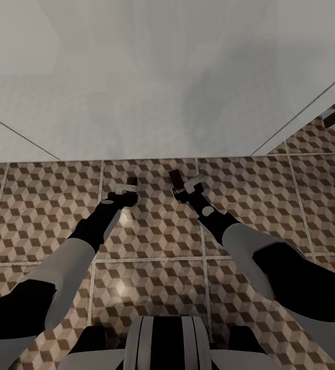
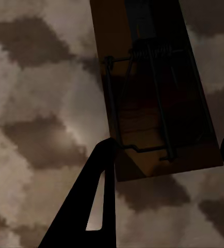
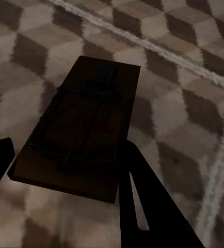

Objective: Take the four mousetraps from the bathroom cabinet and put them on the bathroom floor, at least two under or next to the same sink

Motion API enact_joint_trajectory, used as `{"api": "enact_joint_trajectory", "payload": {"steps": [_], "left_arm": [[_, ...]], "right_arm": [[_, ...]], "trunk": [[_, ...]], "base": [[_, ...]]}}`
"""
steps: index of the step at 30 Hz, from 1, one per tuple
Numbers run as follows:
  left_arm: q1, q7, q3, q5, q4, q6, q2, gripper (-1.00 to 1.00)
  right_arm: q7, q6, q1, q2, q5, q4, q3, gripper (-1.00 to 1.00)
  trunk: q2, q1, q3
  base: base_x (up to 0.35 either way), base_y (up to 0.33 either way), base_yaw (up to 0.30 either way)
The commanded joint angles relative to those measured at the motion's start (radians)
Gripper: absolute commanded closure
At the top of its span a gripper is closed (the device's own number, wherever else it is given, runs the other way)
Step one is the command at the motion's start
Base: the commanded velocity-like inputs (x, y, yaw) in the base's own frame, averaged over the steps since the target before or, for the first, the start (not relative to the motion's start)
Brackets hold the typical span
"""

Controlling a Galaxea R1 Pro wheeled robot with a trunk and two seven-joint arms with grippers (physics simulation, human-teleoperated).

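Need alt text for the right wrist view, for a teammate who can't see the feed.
A brown wooden mousetrap with dark metal wire, seen close up between the right gripper's two dark fingers. Behind it is the floor, tiled in a brown, beige and white cube pattern with pale grout lines.

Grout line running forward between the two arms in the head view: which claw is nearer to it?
Right. The right claw, holding a mousetrap, sits close beside the grout line; the left claw is farther off, over the middle of a tile.

Two mousetraps (image 1: 132,181) (image 1: 175,177), two arms (image 1: 93,231) (image 1: 229,231)
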Motion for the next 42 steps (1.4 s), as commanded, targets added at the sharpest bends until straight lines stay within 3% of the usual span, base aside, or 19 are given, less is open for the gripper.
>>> {"api": "enact_joint_trajectory", "payload": {"steps": [1,7,17,42], "left_arm": [[0.0,0.005,-0.005,0.0,-0.001,0.006,0.0,1.0],[0.0,0.005,-0.005,-0.002,-0.006,0.004,-0.005,1.0],[0.0,0.005,-0.005,-0.002,-0.03,0.004,-0.006,1.0],[0.0,0.003,-0.005,-0.001,-0.031,0.004,-0.006,1.0]], "right_arm": [[-0.008,0.001,-0.001,0.0,0.008,0.002,0.002,1.0],[-0.008,0.111,-0.001,0.0,0.01,-0.01,0.002,1.0],[-0.008,0.184,-0.001,0.0,0.01,-0.016,0.001,1.0],[-0.008,0.189,-0.001,0.0,0.009,-0.018,-0.001,1.0]], "trunk": [[0.0,0.0,0.0],[0.0,0.0,0.0],[0.0,0.0,0.0],[0.0,0.0,0.0]], "base": [[0.0,0.0,0.0],[0.0,0.0,0.0],[0.0,0.0,0.0],[0.0,0.0,0.0]]}}
